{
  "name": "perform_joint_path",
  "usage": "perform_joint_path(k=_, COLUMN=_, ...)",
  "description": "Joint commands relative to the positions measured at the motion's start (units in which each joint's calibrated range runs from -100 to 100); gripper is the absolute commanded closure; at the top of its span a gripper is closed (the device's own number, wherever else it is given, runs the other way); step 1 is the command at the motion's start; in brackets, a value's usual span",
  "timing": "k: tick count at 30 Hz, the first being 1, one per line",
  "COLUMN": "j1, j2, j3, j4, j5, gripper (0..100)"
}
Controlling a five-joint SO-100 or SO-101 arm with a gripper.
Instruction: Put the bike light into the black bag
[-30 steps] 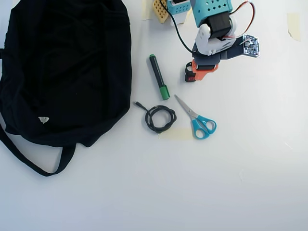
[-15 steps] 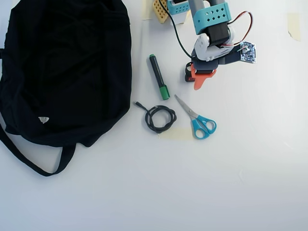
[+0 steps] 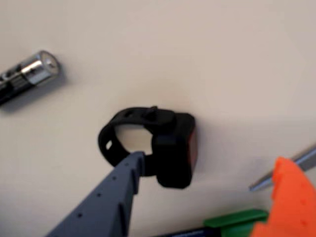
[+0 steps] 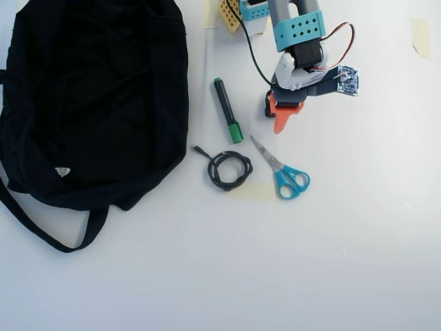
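The black bag (image 4: 89, 103) fills the left of the overhead view on the white surface (image 4: 358, 241), well apart from the arm. The hand (image 3: 207, 197) hangs with its fingers spread wide and empty. In the wrist view the grey finger (image 3: 106, 205) hovers over the bike light (image 3: 170, 148) at its strap loop, while the orange finger (image 3: 291, 202) stands clear. Best to centre the boxy body between the fingers before closing, steering away from the scissors (image 4: 282, 169) and green marker (image 4: 227, 110).
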Motion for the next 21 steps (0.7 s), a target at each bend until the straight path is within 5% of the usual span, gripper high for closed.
perform_joint_path(k=1, j1=0.4, j2=-0.29, j3=0.08, j4=-0.87, j5=-0.32, gripper=67)
perform_joint_path(k=21, j1=0.55, j2=-0.29, j3=2.68, j4=-1.81, j5=-0.05, gripper=63)
